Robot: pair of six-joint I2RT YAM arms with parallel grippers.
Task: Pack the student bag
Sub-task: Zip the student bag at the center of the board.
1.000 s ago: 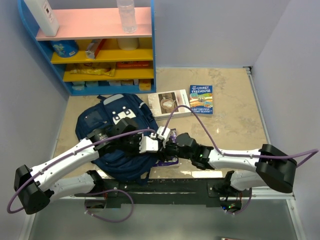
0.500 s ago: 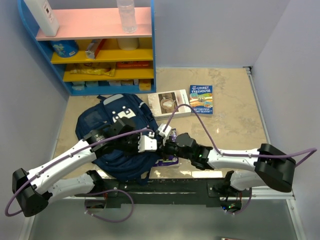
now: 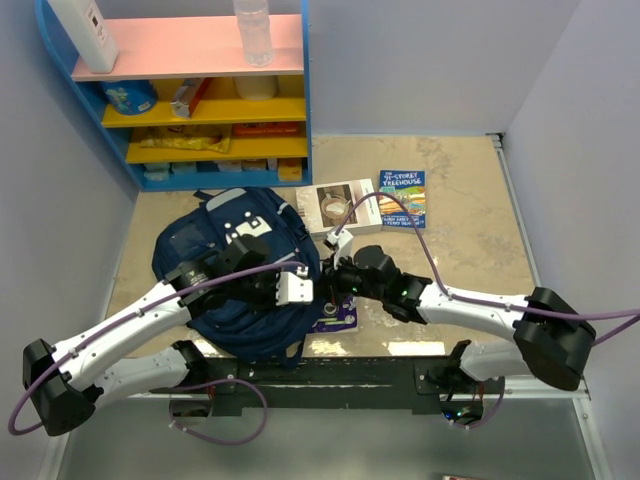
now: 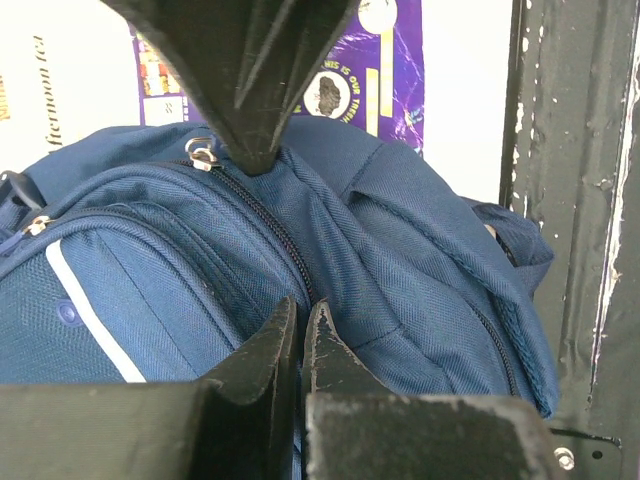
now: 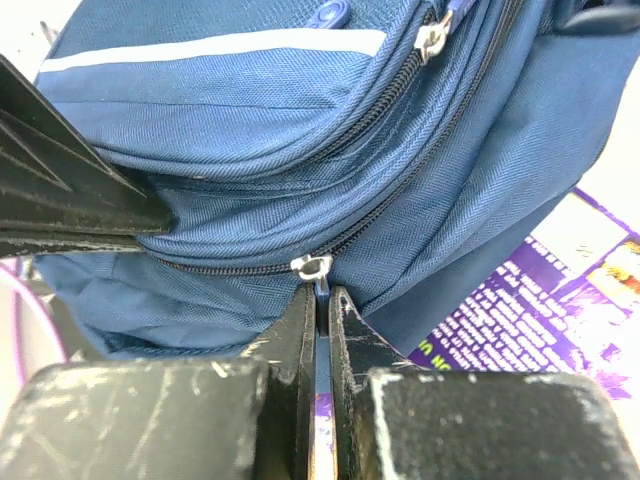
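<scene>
Both arms stretch in low from either side, wrists nearly nose to nose at the centre. The left gripper (image 4: 303,312) has its jaws pressed tight together. The right gripper (image 5: 322,300) faces it, fingers clamped flat on a zip pull (image 5: 313,266).

You're looking at a staged schoolroom corner in a test cell: plain grey partition walls (image 3: 420,70), a blue shelf unit with pink and yellow boards (image 3: 180,48), a colourful children's paperback (image 3: 402,198) on the beige marble-look tabletop (image 3: 470,250).
</scene>
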